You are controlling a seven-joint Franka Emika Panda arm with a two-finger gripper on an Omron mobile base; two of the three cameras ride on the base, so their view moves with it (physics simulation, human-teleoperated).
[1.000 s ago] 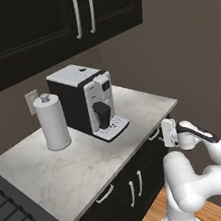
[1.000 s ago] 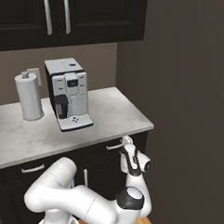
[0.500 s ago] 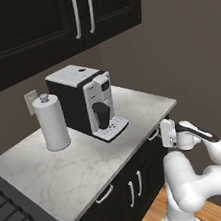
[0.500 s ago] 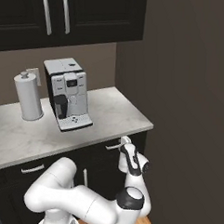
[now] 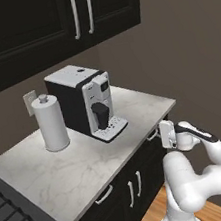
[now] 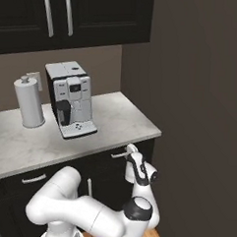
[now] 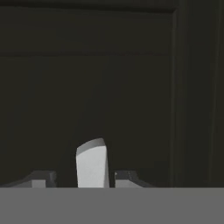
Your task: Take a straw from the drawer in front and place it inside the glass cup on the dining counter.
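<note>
Right, close in on the hand view, the pincer (image 7: 79,178) sits open around the silvery handle (image 7: 91,162), which rises between its two dark tips, with the black drawer (image 7: 87,78) front flat behind it and seemingly not yet drawn out. A straight, level pull back toward the base looks best, wrist kept square so the bar doesn't slip. The straw, judging by the task, lies inside, unseen. Farther off, on the marble table (image 5: 85,162), the coffee machine (image 5: 85,102) stands at about twelve o'clock, the paper-towel roll (image 5: 50,123) toward ten.
</note>
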